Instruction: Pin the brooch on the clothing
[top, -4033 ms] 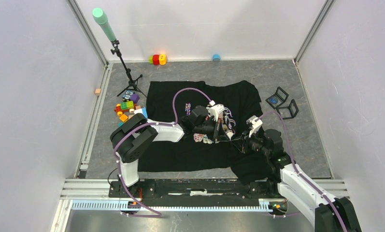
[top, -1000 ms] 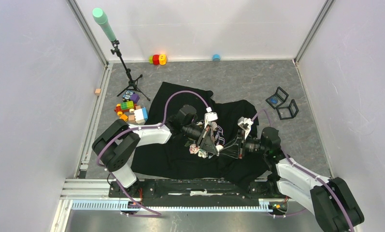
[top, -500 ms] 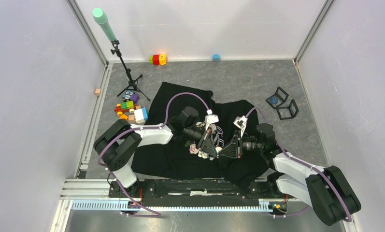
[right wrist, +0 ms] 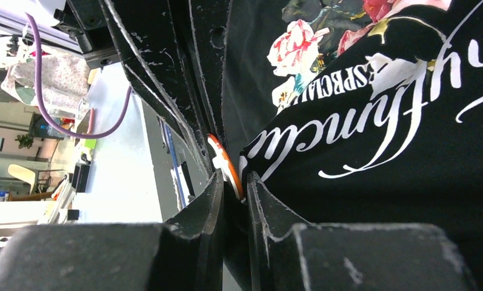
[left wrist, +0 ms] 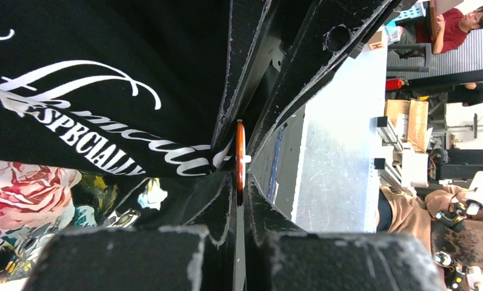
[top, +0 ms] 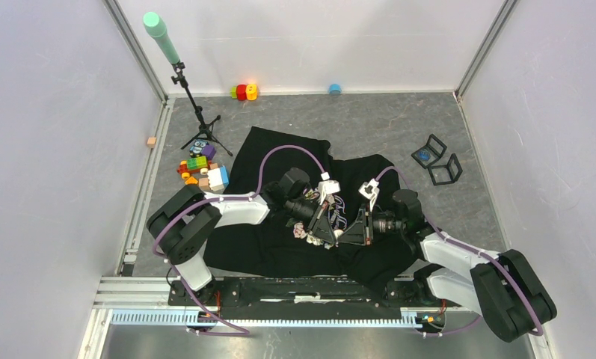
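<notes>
The left pincer point(left wrist: 239, 195) is pinched down to a sliver. Its tips grip the lower edge of the orange brooch point(left wrist: 239, 151), which stands edge-on between them. The right pincer point(right wrist: 233, 182) meets it head-on from the opposite side, also narrow, and clamps the other edge of the same disc. Each pair of fingers crowds the other's reach.

A raised fold of the black T-shirt point(top: 276, 247) presses against the brooch right at the tips. White script lettering point(left wrist: 105, 91) lies to the left pincer's left, and a pink rose print point(left wrist: 26, 188) sits nearer its wrist. Whether the pin has gone through the cloth cannot be told.

The rest of the shirt lies rumpled on the grey counter point(top: 354, 123) under both arms. A purple cable point(top: 280, 153) arches over it behind the left pincer.

Beyond the left arm, coloured toy blocks point(top: 201, 166) sit just beside the shirt's edge, with a tripod point(top: 197, 116) farther back. Two black frames point(top: 438, 158) lie beyond the right arm, apart from the cloth.
</notes>
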Action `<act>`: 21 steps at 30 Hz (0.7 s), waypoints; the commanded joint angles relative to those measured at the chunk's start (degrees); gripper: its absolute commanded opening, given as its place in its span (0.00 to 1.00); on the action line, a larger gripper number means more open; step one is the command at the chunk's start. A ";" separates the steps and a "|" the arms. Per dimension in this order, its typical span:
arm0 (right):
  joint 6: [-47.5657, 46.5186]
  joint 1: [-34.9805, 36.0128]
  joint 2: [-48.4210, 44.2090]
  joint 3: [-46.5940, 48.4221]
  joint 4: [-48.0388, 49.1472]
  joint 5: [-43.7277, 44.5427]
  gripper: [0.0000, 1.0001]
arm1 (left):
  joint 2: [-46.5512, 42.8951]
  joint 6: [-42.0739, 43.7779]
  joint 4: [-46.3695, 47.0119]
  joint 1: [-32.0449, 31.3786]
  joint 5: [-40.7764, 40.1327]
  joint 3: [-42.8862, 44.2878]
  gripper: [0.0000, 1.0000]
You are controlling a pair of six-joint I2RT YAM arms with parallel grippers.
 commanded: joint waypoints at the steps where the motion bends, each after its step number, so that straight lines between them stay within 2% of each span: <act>1: -0.30 -0.02 1.22 1.90 2.55 12.74 0.00 | -1.33 -0.30 6.93 -3.67 8.67 4.31 0.02; 21: 3.97 -0.50 3.66 0.56 3.87 18.77 0.00 | -2.74 0.92 5.00 -3.76 8.81 3.95 0.02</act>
